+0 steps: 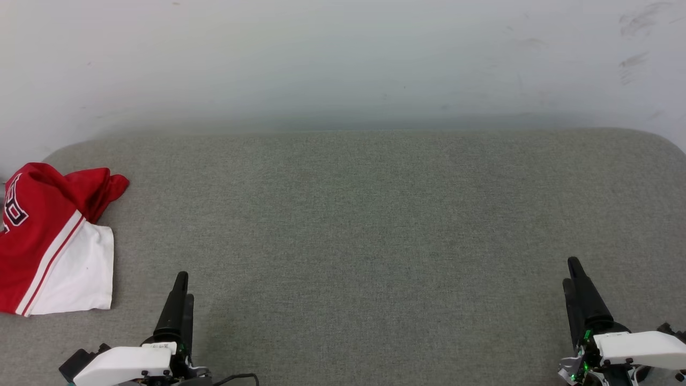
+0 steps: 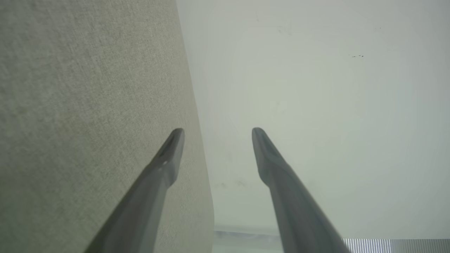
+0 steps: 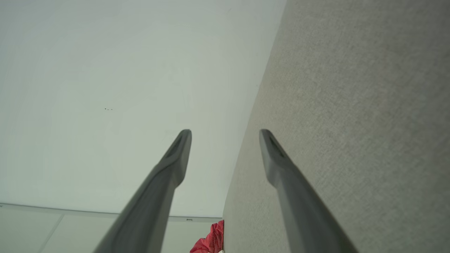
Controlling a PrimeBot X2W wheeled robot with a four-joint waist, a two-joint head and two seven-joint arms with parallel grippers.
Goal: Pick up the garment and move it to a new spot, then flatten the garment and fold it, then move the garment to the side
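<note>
Head view: left gripper (image 1: 185, 284) and right gripper (image 1: 571, 271) point forward at bottom corners, jaws parted.

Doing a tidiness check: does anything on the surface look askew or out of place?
The garment lies bunched at the left edge of the grey surface, red cloth rumpled, a white sleeve sticking out. Nothing else stands out.
</note>
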